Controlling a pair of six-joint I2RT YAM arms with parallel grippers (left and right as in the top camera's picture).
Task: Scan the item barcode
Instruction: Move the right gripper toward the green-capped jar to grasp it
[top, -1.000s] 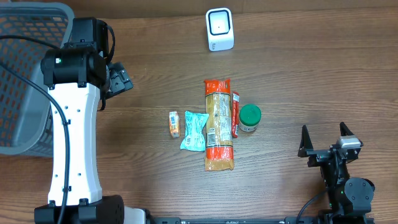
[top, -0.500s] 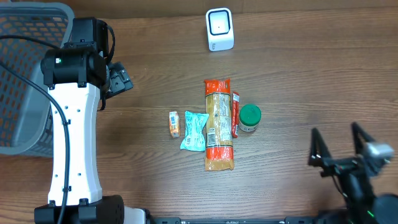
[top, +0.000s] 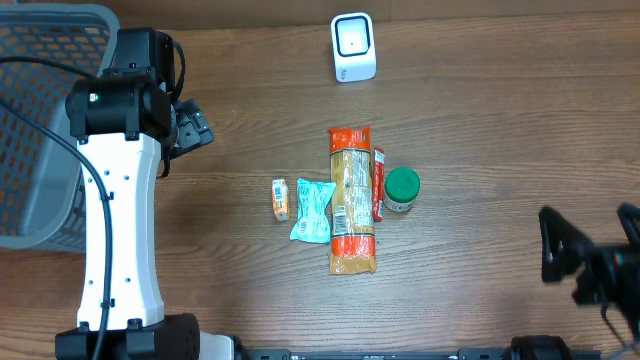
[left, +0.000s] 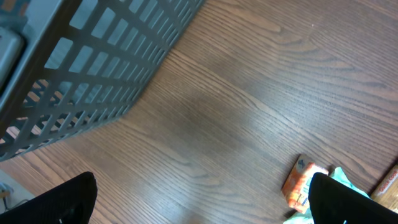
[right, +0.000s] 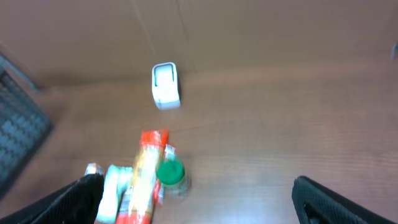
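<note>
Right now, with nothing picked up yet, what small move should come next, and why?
Probably bring the right gripper in over the green-capped jar. Its jaws are open and empty, the jar is the closest item to it, and no item is at the scanner yet. The left gripper sits farther off, by the basket.

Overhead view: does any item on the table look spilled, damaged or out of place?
Nothing stands out. The pasta bag, jar, teal packet and small box sit close together mid-table, nothing spilled; the scanner stands behind them.
</note>
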